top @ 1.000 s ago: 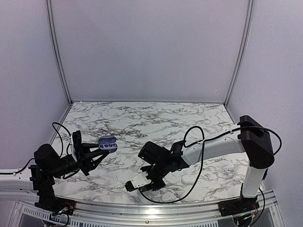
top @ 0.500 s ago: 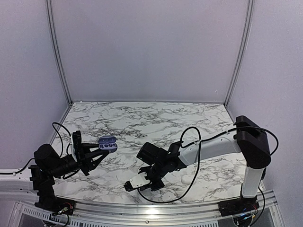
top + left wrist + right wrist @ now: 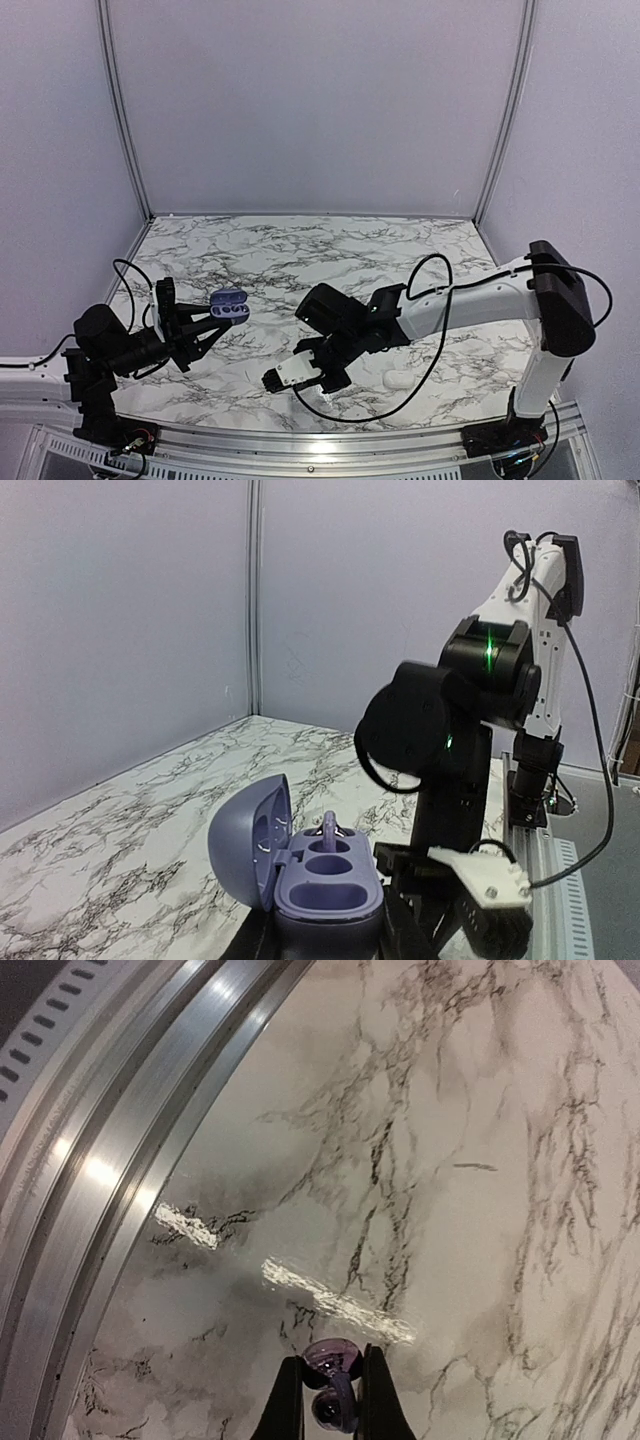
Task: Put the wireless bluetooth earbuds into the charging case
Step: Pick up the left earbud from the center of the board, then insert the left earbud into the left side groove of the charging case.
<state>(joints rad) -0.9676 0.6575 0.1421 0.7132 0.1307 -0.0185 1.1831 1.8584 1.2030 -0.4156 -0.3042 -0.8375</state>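
My left gripper (image 3: 212,312) is shut on the base of an open purple charging case (image 3: 228,303), held above the left of the table. In the left wrist view the case (image 3: 322,880) has its lid swung left, and one purple earbud (image 3: 330,831) stands in the far socket; the nearer sockets look empty. My right gripper (image 3: 270,381) hangs low over the marble near the front rail. In the right wrist view it (image 3: 330,1385) is shut on a shiny dark purple earbud (image 3: 330,1360), pinched between both fingers.
A small white pebble-shaped object (image 3: 400,379) lies on the marble table (image 3: 330,255) to the right of my right gripper. The metal front rail (image 3: 120,1150) runs close by it. The right arm (image 3: 450,730) stands just beyond the held case. Grey walls enclose the table.
The right arm has risen a little and its gripper has shifted slightly left and closed on the earbud. The left arm and the case have stayed put.
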